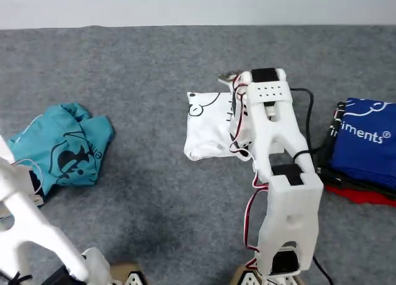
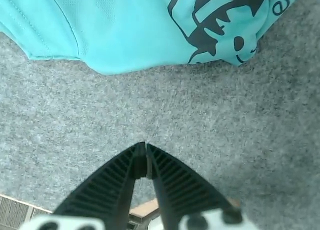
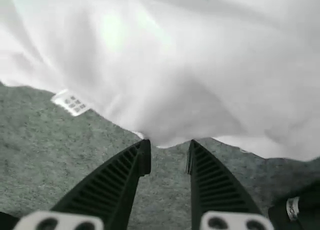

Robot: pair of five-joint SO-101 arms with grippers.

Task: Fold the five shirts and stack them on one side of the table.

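The grey table (image 1: 154,198) bears a crumpled teal shirt (image 1: 65,146), a white shirt (image 1: 207,130) and a blue-topped shirt stack (image 1: 364,150).

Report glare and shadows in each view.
High view: soft, even light, no hard shadows around the folded white shirt. Left wrist view: no glare on the crumpled teal shirt. Right wrist view: a bright glare patch washes out the white shirt.
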